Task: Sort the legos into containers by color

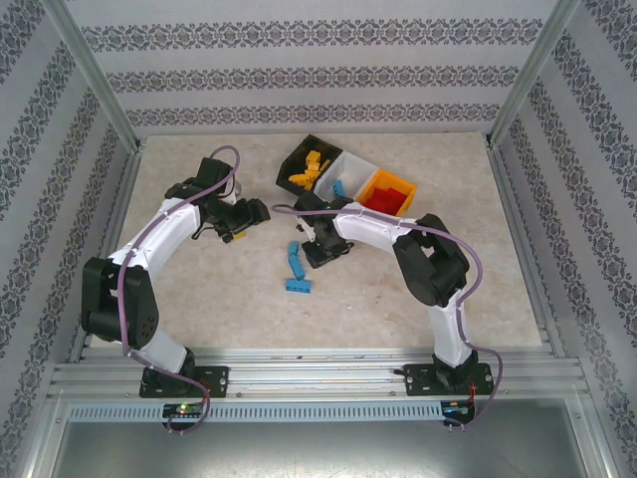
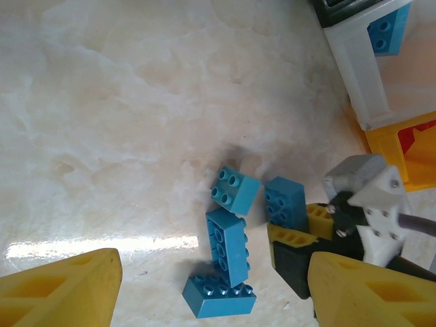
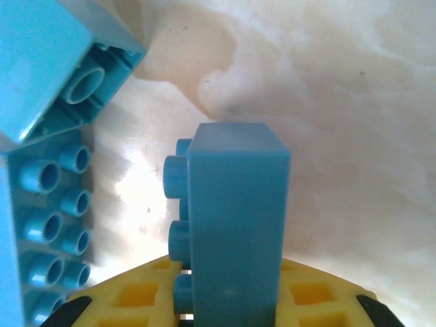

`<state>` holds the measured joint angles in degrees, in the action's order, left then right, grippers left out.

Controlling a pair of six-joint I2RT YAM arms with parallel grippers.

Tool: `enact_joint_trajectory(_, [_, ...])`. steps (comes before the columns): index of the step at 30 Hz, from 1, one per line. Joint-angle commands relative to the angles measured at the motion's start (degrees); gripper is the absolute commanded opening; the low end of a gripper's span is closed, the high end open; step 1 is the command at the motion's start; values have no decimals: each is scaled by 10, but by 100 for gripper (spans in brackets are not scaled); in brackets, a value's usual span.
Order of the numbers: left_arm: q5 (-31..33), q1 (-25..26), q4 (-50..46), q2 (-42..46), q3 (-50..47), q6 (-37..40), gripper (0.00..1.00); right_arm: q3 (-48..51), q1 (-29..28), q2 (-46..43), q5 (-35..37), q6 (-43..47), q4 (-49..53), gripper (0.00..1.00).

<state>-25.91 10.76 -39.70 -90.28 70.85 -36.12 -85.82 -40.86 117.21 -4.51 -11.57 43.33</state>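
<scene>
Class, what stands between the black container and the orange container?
The white container, with a blue lego inside, as the top external view shows.

Three blue legos [image 2: 227,244] clustered on the table [image 2: 122,122], a fourth between the right end effector's fingers.

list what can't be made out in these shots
1. Right wrist view: whether the right pincer actually clamps the central blue brick; the bottom edge cuts off the contact.
2. Top view: how many red bricks fill the orange bin; too small, they merge.
3. Left wrist view: the white bin and its full contents; cut off by the frame edge.
</scene>
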Motion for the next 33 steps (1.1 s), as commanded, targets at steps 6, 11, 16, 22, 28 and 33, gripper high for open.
enact_joint_trajectory(6, [-18, -5, 1, -1, 6, 34, 73, -7, 64, -101, -45, -41, -37, 14])
enact_joint_trajectory(11, [-12, 25, -41, -2, 18, 74, 74, -47, 140, -94, -62, -69, -65, 14])
enact_joint_trajectory(16, [-4, 91, -67, -12, 17, 96, 88, -126, 198, -30, -70, -76, -69, 14])
enact_joint_trajectory(22, [33, 155, -80, -31, 16, 85, 100, -236, 227, 67, -83, -81, -51, 17])
enact_joint_trajectory(28, [28, 165, -85, -42, 11, 75, 100, -312, 233, 115, -75, -79, -30, 34])
enact_joint_trajectory(33, [14, 166, -89, -62, 17, 83, 100, -315, 235, 108, -69, -78, -30, 43])
